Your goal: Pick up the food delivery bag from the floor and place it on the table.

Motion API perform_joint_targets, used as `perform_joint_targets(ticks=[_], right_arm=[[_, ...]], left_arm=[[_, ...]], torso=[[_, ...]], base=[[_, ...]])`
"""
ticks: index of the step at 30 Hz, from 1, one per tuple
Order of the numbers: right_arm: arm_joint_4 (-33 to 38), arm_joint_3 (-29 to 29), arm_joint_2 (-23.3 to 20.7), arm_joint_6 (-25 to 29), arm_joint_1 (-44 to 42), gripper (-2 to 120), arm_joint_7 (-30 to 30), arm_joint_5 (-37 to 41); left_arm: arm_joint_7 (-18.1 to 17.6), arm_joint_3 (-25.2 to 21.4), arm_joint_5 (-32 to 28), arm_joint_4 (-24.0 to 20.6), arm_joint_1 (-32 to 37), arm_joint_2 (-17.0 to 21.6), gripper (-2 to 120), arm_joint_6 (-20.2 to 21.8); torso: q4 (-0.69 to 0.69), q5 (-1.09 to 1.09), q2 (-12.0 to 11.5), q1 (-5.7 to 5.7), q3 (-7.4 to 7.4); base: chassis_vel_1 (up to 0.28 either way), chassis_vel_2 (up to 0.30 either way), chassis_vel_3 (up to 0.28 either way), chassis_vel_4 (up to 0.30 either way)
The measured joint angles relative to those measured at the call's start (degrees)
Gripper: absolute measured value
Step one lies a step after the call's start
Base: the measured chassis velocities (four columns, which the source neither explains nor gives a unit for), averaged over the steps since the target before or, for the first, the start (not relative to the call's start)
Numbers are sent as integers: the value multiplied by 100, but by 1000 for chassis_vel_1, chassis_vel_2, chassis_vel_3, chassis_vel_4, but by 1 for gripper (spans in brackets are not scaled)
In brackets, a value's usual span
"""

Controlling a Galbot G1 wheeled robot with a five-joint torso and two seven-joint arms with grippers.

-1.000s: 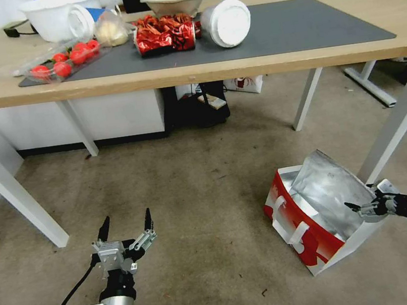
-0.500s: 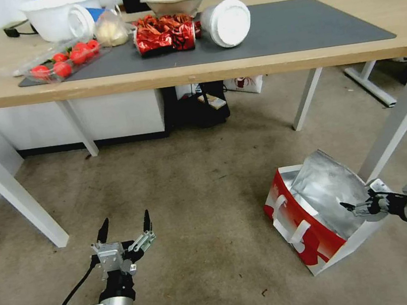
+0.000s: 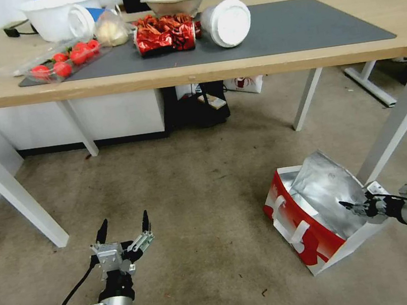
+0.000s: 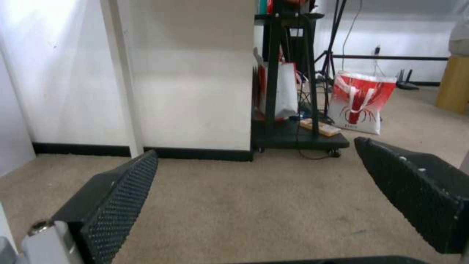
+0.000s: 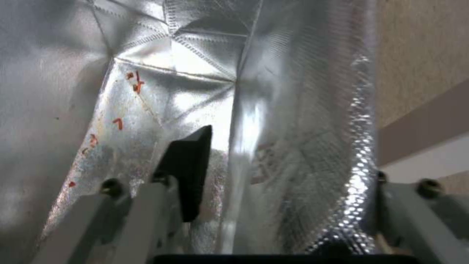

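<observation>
Reaches further into the food delivery bag (image 3: 317, 217) with the right gripper (image 3: 346, 204), jaws apart astride its foil wall. Keeps left gripper (image 3: 123, 224) open over the floor. Leaves bag on floor beside bench (image 3: 202, 70).

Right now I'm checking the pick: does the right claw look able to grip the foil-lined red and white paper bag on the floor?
Probably yes. The right claw sits at the foil-lined red and white paper bag, closing, one finger inside and one outside, the foil wall between them. The left claw waits open above the carpet.
</observation>
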Motion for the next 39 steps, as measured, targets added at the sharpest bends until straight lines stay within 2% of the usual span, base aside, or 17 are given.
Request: perform_joint_targets(ticks=[2, 4, 11, 15, 20, 22, 23, 25, 26, 30, 31, 33, 34, 37, 38, 39], right_arm=[[-13, 12, -2, 25, -11, 34, -11, -11], [-12, 12, -2, 37, -13, 30, -10, -22], [15, 22, -34, 122, -52, 1, 27, -58], [32, 25, -55, 234, -73, 0, -18, -32], [122, 126, -217, 575, -153, 0, -549, 292], [197, 227, -378, 710, -153, 0, -1005, 496], [197, 227, -378, 710, -153, 0, -1005, 496], [245, 317, -564, 759, -45, 0, -1676, 697], [245, 317, -564, 759, -45, 0, -1676, 697], [179, 346, -869, 743, 289, 0, -2849, 997], [179, 346, -869, 743, 289, 0, -2849, 997], [51, 332, -1037, 687, 566, 0, -3563, 1040], [51, 332, -1037, 687, 566, 0, -3563, 1040], [-106, 259, -1233, 522, 940, 0, -4653, 1024], [-106, 259, -1233, 522, 940, 0, -4653, 1024], [-124, 238, -1290, 454, 1013, 0, -4978, 1015]], left_arm=[[0, 0, 0, 6, 5, 0, 100, -9], [0, -2, 0, 6, 7, 2, 100, -11], [-10, -26, -5, 3, 14, 33, 100, -19], [-16, -35, -15, 2, 14, 49, 100, -20], [-36, -69, -54, -12, 5, 70, 100, -21], [-39, -74, -85, -14, 1, 72, 100, -13], [-39, -74, -85, -14, 1, 72, 100, -13], [-24, -77, -126, -44, -11, 71, 100, 10], [-24, -77, -126, -44, -11, 71, 100, 10], [-15, -83, -140, -44, -39, 72, 100, 16], [-15, -83, -140, -44, -39, 72, 100, 16], [-16, -90, -157, -44, -41, 69, 100, 17], [-16, -90, -157, -44, -41, 69, 100, 17], [-21, -111, -178, -56, -43, 59, 100, 35], [-21, -111, -178, -56, -43, 59, 100, 35], [-38, -122, -194, -59, -44, 52, 100, 52]], torso=[[0, 0, 0, 0, 0], [0, 0, 0, 0, 0], [0, 1, 0, 0, 0], [0, 1, 0, 0, 0], [0, 1, 0, 0, 0], [0, 1, 0, 0, 0], [0, 1, 0, 0, 0], [0, 1, 0, 0, 0], [0, 1, 0, 0, 0], [1, 1, 0, 0, 0], [1, 1, 0, 0, 0], [0, 1, 0, 0, 0], [0, 1, 0, 0, 0], [1, 1, 0, 0, 0], [1, 1, 0, 0, 0], [1, 0, 0, 0, 0]], base=[[0, 0, 0, 0], [0, 0, 0, 0], [0, 0, 0, 0], [0, 0, 0, 0], [0, 0, 0, 0], [0, 0, 0, 0], [0, 0, 0, 0], [0, 0, 0, 0], [0, 0, 0, 0], [0, 0, 0, 0], [0, 0, 0, 0], [0, 0, 0, 0], [0, 0, 0, 0], [0, 0, 0, 0], [0, 0, 0, 0], [0, 0, 0, 0]])
